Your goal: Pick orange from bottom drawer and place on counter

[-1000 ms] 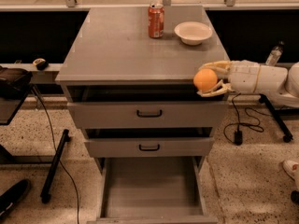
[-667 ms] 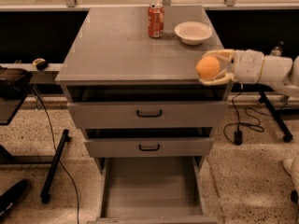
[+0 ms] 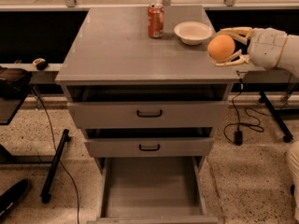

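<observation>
My gripper [image 3: 227, 46] comes in from the right and is shut on the orange [image 3: 221, 47], holding it in the air just above the right edge of the counter [image 3: 121, 45]. The cream fingers [image 3: 232, 31] clasp the fruit above and below. The bottom drawer [image 3: 152, 190] is pulled open at the foot of the cabinet, and the part of its grey tray in view is bare.
A red soda can [image 3: 155, 20] and a white bowl [image 3: 192, 32] stand at the back of the counter, the bowl close to the orange. Two drawers with black handles [image 3: 149, 113] sit slightly open. Cables and stands lie on the floor at both sides.
The gripper has lifted the orange from beside the cabinet's right edge up to just above counter height and a little to the right.
</observation>
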Motion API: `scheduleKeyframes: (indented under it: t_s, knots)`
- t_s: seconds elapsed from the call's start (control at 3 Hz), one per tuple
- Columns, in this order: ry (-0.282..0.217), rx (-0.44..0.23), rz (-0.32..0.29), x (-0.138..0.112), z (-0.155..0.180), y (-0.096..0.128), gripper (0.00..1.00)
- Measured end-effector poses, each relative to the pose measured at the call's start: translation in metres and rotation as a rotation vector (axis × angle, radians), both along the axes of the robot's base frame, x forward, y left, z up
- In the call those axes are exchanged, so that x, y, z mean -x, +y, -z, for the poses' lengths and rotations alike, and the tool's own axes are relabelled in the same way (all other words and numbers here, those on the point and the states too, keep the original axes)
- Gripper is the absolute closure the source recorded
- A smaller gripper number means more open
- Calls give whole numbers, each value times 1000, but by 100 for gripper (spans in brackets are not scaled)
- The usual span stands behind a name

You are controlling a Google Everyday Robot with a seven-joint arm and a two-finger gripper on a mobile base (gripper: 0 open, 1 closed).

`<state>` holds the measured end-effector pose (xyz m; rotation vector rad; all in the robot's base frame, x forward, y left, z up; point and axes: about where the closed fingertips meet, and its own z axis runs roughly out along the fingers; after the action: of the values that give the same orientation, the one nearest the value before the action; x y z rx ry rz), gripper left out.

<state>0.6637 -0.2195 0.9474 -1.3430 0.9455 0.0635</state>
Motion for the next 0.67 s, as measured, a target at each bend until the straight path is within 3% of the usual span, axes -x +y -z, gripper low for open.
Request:
scheduleKeyframes:
  t_s: [0.33,0.67]
  knots:
    - [83,-80,16,-12,5,1,100]
    - [244,-226,49,-28,2,11,100]
